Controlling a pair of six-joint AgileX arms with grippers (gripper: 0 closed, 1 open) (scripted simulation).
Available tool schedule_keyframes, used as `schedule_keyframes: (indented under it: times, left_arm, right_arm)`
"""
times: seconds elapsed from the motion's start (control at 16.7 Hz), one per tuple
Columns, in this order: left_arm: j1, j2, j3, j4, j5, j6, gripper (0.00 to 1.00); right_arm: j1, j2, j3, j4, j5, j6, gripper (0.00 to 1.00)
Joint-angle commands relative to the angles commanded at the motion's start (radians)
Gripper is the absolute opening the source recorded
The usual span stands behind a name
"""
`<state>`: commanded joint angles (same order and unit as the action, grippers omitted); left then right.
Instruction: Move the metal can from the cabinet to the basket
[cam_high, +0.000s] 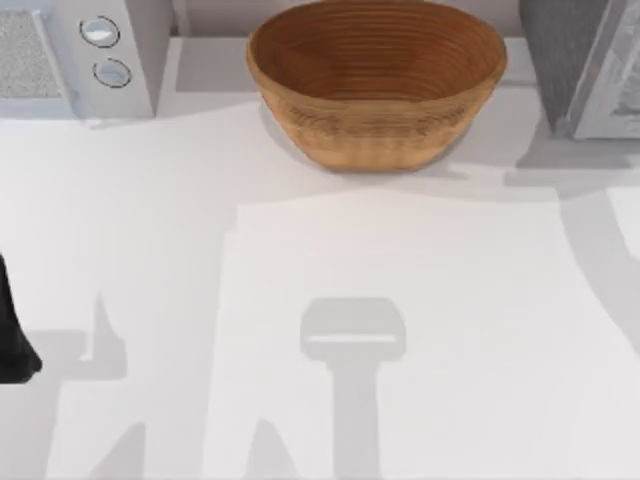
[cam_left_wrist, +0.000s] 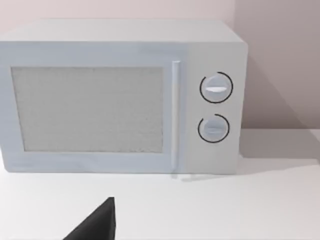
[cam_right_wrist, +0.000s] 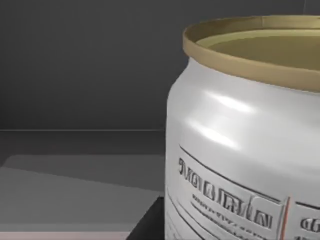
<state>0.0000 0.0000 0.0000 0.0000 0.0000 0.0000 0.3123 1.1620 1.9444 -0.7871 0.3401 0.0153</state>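
Fingers of the right arm: state cannot be told; a dark edge (cam_right_wrist: 150, 222) shows beside the foot of the metal can (cam_right_wrist: 240, 140) in the right wrist view, likely part of that gripper, but nothing shows whether it is apart or clamped. Can stands upright, very close to the right wrist camera, silvery side with printed label, dull gold rim on top, on a grey floor with dark grey walls behind it; judged to be the inside of the cabinet (cam_high: 580, 65), which sits at the far right of the bench (cam_high: 330, 250) in the top view. Step in hand, as judged: reach-in and grasp at the can, lift not yet begun. Next move calls for a confirmed hold on the can's side, a straight withdrawal out of the cabinet opening without tipping the can or clipping the frame, then a carry leftward to the basket (cam_high: 376, 75), which stands at the far middle of the bench, near the cabinet, and a release over its open bowl. Left arm (cam_high: 15, 335) is parked at the bench's left edge, facing the white appliance (cam_left_wrist: 120, 95) with two round knobs; its finger state cannot be told.
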Motion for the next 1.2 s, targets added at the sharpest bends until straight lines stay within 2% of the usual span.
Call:
schedule_keyframes:
  times: [0.3, 0.9, 1.2]
  left_arm:
    - [0.000, 0.000, 0.000, 0.000, 0.000, 0.000, 1.00]
    - [0.000, 0.000, 0.000, 0.000, 0.000, 0.000, 1.00]
    - [0.000, 0.000, 0.000, 0.000, 0.000, 0.000, 1.00]
  right_arm:
    - [-0.052, -0.183, -0.317, 0.123, -0.052, -0.003, 0.00]
    - [-0.209, -0.789, -1.409, 0.535, -0.233, -0.010, 0.00]
    - [-0.281, -1.050, -1.807, 0.711, -0.308, -0.014, 0.00]
